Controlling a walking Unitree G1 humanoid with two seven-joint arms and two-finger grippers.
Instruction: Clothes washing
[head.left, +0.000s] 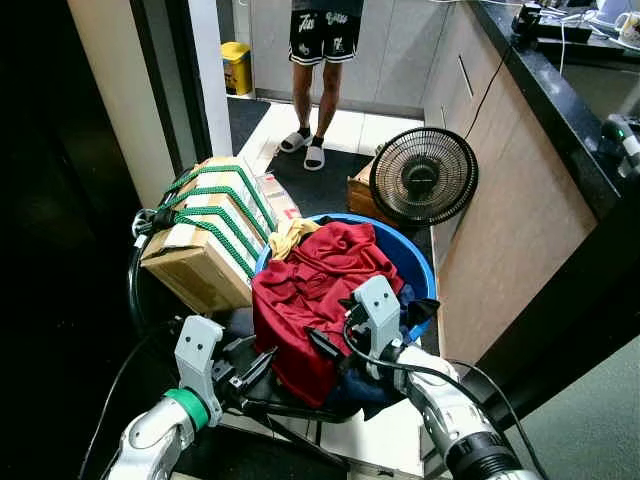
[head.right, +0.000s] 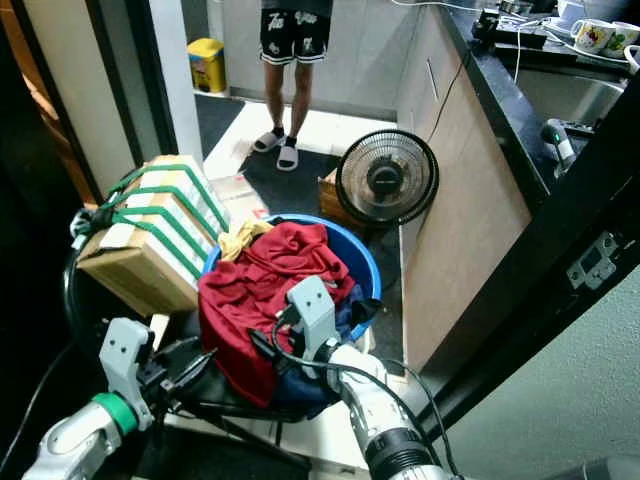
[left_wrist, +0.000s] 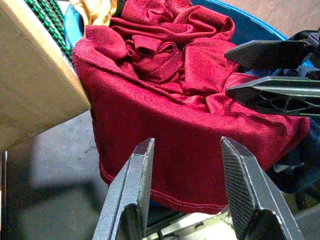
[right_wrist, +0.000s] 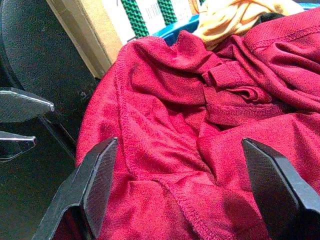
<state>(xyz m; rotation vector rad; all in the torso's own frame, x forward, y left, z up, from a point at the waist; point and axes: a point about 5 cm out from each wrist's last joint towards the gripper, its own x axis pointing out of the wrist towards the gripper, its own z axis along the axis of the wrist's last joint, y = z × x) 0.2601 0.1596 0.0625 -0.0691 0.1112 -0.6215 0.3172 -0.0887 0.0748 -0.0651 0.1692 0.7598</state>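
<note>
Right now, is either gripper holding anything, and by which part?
Nothing is held. Both the left gripper and the right gripper have their fingers open, poised by the red garment draped over the blue basin.

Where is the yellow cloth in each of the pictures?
Left eye view: the yellow cloth lies at the basin's far rim, beside the cardboard box.
Right eye view: same spot, far left of the blue basin.
Left wrist view: a scrap of it beyond the red garment.
Right wrist view: beyond the red garment.
Shared landmark: the red garment.
</note>
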